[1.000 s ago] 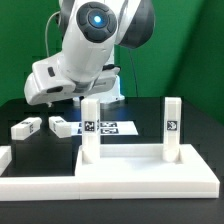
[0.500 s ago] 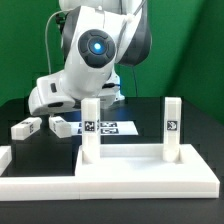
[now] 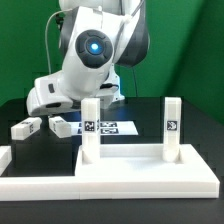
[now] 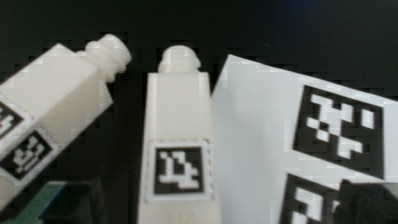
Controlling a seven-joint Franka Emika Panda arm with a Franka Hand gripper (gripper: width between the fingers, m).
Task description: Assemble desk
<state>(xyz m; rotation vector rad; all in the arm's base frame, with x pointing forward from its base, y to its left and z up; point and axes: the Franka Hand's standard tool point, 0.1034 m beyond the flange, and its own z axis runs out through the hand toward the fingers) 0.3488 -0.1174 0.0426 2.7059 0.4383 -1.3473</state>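
Observation:
The white desk top [image 3: 140,172] lies at the front with two legs standing upright on it, one [image 3: 90,128] toward the exterior view's left and one [image 3: 172,126] toward its right. Two loose legs lie on the black table: one [image 3: 25,127] further left, one [image 3: 62,125] beside the marker board. My gripper [image 3: 56,112] hangs low over that second leg. In the wrist view this leg [image 4: 178,130] lies straight between my fingers, with the other leg [image 4: 54,110] tilted beside it. The gripper [image 4: 205,205] is open, its dark fingertips [image 4: 50,205] wide apart and holding nothing.
The marker board [image 3: 108,127] lies flat behind the upright legs and shows in the wrist view [image 4: 302,120] close beside the leg. A white border bar [image 3: 20,178] runs along the front at the exterior view's left. A green wall stands behind.
The arm has come down and swung the hand lower toward the loose legs; since half a second ago it has hardly moved.

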